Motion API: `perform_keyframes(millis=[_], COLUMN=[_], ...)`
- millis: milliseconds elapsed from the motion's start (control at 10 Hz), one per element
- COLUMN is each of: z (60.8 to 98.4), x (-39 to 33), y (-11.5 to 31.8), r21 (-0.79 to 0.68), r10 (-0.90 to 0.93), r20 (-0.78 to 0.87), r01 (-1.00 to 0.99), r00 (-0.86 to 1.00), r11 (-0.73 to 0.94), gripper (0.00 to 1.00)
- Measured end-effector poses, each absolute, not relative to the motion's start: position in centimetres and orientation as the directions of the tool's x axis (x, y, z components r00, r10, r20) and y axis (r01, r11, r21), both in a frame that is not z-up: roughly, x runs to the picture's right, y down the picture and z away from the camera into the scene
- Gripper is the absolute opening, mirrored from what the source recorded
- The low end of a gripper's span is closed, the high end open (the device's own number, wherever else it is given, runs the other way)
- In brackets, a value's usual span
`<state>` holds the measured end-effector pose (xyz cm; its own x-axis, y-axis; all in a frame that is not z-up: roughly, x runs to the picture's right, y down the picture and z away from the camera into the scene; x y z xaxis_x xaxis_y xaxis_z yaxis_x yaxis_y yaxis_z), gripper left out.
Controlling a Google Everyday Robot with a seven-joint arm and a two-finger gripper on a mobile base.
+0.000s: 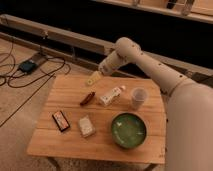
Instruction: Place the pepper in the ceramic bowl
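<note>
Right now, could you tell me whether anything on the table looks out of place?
Only the white container seems to lie on its side, between the pepper and the white cup. Nothing looks spilled. The gripper hovers above the far edge of the table.

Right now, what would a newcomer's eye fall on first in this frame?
The big white robot arm reaches in from the picture's right, its gripper hanging above the far edge of the light wooden table. Next comes the wide glossy green ceramic bowl at the near right, with the small dark red-brown pepper lying apart, mid-table.
</note>
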<state>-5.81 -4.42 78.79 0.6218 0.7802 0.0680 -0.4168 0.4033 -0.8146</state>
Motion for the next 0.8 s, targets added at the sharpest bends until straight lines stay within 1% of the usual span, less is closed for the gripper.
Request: perform_keyframes(millis=[600,800], z=[79.0,80.1], x=[-5.7,-6.4], y=[-4.4,-4.6], r21=[-0.808,-0.759], r10=[0.77,0.676], r20=[0.074,0.129], r01=[-0.415,-0.366], r00=[0.634,0.726], r11=[0.419,0.538], gripper=[0.8,0.8])
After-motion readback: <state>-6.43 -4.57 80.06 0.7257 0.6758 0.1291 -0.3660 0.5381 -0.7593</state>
